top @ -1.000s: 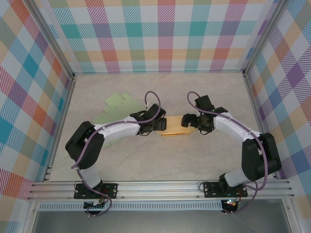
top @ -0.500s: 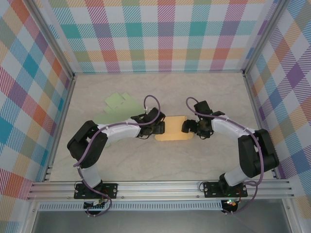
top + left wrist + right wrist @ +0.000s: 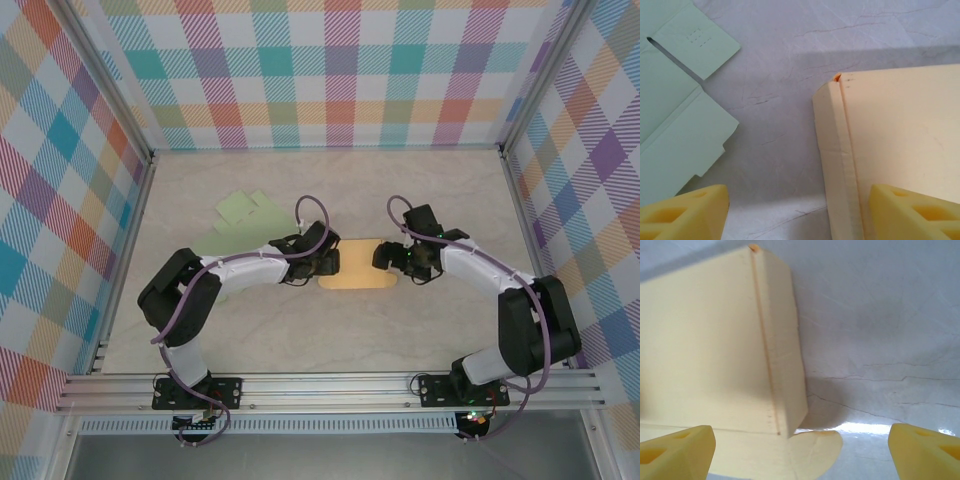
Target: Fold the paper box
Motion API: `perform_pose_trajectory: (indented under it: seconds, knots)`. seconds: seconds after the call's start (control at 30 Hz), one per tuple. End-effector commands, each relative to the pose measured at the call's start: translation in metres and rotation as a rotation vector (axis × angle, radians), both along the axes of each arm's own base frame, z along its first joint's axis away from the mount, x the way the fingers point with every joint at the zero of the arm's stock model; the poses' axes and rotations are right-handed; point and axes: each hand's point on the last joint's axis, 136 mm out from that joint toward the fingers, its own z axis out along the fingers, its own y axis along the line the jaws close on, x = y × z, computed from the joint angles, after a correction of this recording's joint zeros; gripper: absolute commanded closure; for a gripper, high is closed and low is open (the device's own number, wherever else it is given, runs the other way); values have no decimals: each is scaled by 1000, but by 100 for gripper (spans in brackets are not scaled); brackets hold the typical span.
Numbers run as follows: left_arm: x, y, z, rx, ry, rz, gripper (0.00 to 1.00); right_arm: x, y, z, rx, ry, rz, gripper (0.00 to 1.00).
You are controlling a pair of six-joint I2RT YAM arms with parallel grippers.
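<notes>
The left end effector [image 3: 328,262] stands released, its jaws spread wide. In the left wrist view [image 3: 800,215] one yellow fingertip [image 3: 915,212] lies over the paper box [image 3: 900,135] and the other sits over bare bench at 7 o'clock, so the box's folded side edge falls between them. Nothing is gripped.

The right end effector [image 3: 385,258] is also released, jaws wide apart. In the right wrist view [image 3: 800,450] one fingertip [image 3: 675,450] is at 7 o'clock below the box [image 3: 705,340] and the other at 5 o'clock over the bench. A rounded flap [image 3: 812,450] of the box pokes out at 6 o'clock.

From above, the pale orange box [image 3: 358,272] lies flat near the middle of the bench [image 3: 300,330]. The left end effector is at its 9 o'clock end and the right one at its 2 o'clock corner. Whether either touches the card cannot be told.

A pale green flat sheet [image 3: 240,215] lies at 10 o'clock from the box, apart from it and partly under the left arm; its notched edges show in the left wrist view [image 3: 675,115]. Checked walls [image 3: 340,70] close the bench on three sides.
</notes>
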Motion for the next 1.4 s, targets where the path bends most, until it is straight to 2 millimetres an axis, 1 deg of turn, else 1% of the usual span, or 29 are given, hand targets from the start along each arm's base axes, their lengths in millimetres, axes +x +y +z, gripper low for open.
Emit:
perform_pose_trajectory:
  seconds: [0.0, 0.03, 0.1, 0.17, 0.43, 0.5, 0.53, 0.63, 0.73, 0.8, 0.93, 1.03, 1.17, 1.37]
  knots:
    - [11, -6, 31, -50, -62, -8, 27, 16, 6, 29, 98, -74, -31, 3]
    - [13, -6, 31, -50, -63, -4, 27, 18, 6, 32, 117, -84, -39, 0]
    - [15, -7, 31, -64, -59, -1, 28, 21, 6, 32, 149, -90, -52, 0]
    - [17, -7, 29, -81, -51, 1, 31, 23, 8, 29, 172, -89, -57, 0]
    - [22, -20, 19, -152, -11, -20, 45, 32, 16, 6, 299, -35, -69, 0]
    - [23, -21, 15, -162, 0, -19, 46, 34, 17, 2, 336, -24, -72, 1]
    - [23, -21, 14, -166, 6, -16, 50, 34, 17, -1, 351, -16, -74, 1]
    - [24, -19, 6, -177, 28, -8, 54, 34, 18, -8, 382, 0, -74, 3]
    - [24, -17, -3, -199, 52, 1, 64, 34, 19, -13, 397, 8, -75, 4]
    - [25, -17, -6, -214, 64, 5, 65, 33, 20, -17, 404, 19, -78, 5]
    - [24, -14, -13, -234, 88, 19, 79, 32, 23, -22, 436, 27, -73, 9]
    - [25, -10, -16, -245, 98, 36, 82, 31, 27, -24, 458, 33, -64, 10]
    - [24, -5, -21, -272, 121, 57, 84, 30, 31, -26, 487, 37, -51, 12]
    - [26, 0, -30, -304, 149, 84, 87, 32, 39, -22, 548, 31, -27, 14]
